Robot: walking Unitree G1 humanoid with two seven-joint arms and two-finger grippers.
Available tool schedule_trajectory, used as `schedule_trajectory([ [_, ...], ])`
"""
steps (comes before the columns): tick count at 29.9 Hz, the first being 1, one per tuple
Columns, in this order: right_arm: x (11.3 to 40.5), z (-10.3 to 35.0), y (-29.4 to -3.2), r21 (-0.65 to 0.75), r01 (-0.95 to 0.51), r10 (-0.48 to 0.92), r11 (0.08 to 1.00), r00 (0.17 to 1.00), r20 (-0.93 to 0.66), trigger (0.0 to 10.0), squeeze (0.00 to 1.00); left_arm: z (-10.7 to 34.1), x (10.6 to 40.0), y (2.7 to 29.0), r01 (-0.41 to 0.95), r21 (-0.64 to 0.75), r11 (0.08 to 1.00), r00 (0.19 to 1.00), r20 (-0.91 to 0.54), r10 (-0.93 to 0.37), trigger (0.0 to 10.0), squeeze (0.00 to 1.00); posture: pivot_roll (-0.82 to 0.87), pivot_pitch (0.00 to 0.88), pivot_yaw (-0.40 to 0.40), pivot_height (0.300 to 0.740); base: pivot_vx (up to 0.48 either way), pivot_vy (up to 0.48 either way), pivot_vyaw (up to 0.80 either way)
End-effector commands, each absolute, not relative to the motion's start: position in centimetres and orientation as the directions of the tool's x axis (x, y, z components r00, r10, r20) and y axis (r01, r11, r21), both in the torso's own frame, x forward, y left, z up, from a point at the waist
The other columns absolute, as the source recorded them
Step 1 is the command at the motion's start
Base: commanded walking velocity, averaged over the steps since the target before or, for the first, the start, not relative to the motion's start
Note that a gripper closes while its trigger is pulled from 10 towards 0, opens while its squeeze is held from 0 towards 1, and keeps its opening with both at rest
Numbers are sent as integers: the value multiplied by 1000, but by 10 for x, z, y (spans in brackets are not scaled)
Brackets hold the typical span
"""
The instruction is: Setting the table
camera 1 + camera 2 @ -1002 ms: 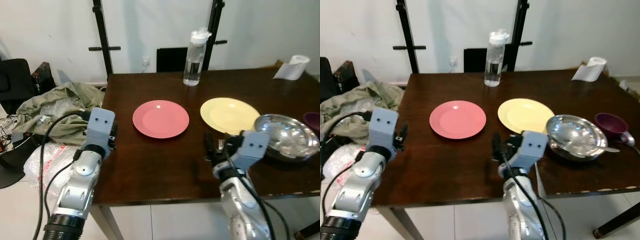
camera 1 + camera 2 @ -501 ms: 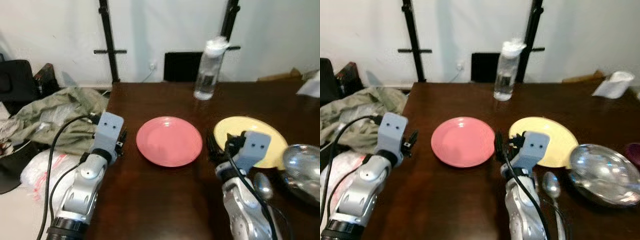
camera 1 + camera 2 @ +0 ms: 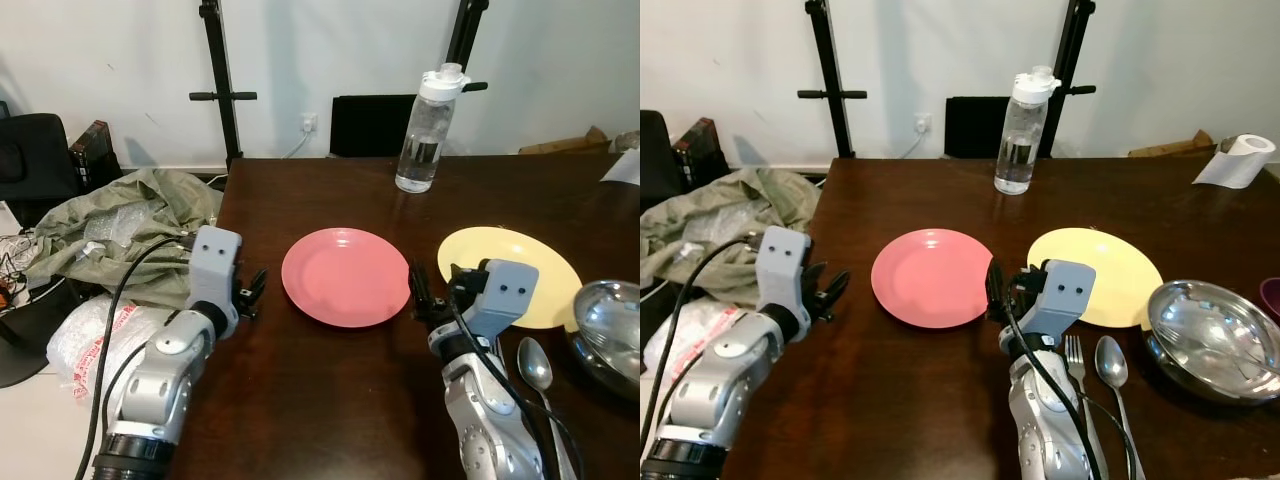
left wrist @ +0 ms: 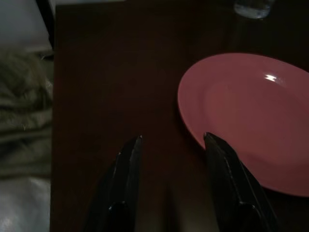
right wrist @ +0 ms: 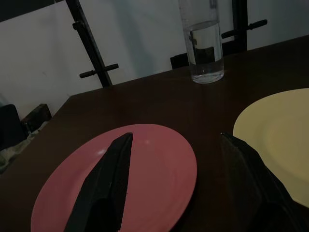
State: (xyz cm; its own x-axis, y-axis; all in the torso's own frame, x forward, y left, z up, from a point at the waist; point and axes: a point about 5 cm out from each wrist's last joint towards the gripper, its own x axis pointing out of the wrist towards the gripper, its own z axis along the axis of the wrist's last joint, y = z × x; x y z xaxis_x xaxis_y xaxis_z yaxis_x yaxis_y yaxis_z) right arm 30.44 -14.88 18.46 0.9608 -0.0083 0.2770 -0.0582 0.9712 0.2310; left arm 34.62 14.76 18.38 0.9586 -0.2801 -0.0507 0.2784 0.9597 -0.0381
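Pink plate (image 3: 346, 275) lies between both spread, empty end effectors.

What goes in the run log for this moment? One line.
left gripper: open, beside pink plate | right gripper: open, between pink plate and yellow plate | nothing held

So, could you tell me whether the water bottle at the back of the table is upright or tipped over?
Upright: the water bottle stands on its base on the table, white cap on top.

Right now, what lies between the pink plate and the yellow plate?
The right gripper hangs over the gap between the pink plate and the yellow plate, fingers open. Under it the right wrist view shows bare dark table between the two plates.
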Motion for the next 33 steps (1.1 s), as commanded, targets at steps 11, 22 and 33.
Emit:
schedule_trajectory([
  [11,318,180,-137,232,-128,69,964,967,244,10000,0,166,378,142,289,-351,891,889,-247,-386,10000,0,60,176,146,740,0,0,0],
  [22,327,206,-131,216,-191,115,957,939,324,10000,0,167,388,134,228,-581,781,865,-248,-437,10000,0,60,212,161,740,0,0,0],
  [33,325,204,-127,218,-199,121,955,938,324,10000,0,166,392,111,252,-680,689,820,-229,-525,10000,0,40,225,168,740,0,0,0],
])
